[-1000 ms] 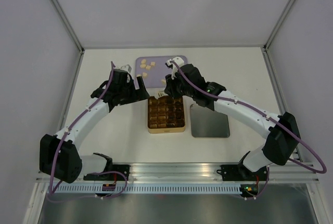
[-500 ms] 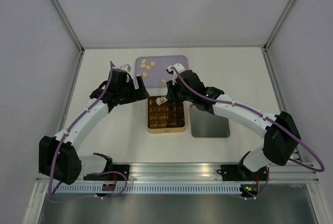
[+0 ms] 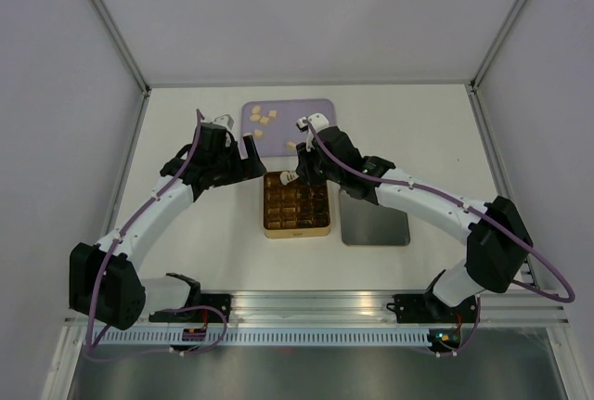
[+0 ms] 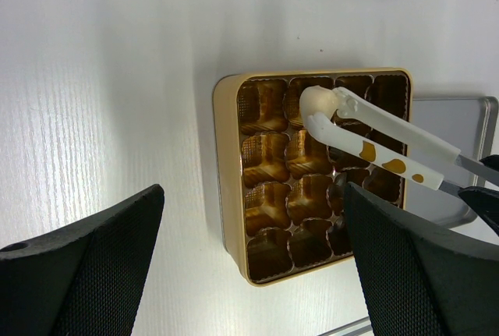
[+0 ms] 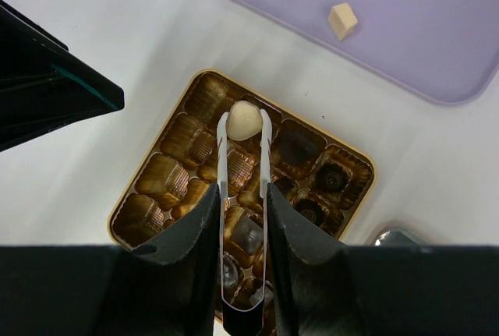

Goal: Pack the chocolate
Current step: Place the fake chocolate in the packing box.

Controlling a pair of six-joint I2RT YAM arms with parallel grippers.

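The right gripper (image 5: 242, 223) was clamped on the tweezers (image 5: 223, 172), which pinched a pale chocolate piece (image 5: 242, 119) over a far-row cell of the gold tin (image 4: 228, 196). The left gripper (image 3: 249, 154) stood open alongside. Advised: lower squarely into the cell before easing the pinch.

White table (image 3: 427, 131) w/ gold tin (image 3: 297, 232), purple tray (image 3: 314, 112), grey lid (image 3: 376, 224).
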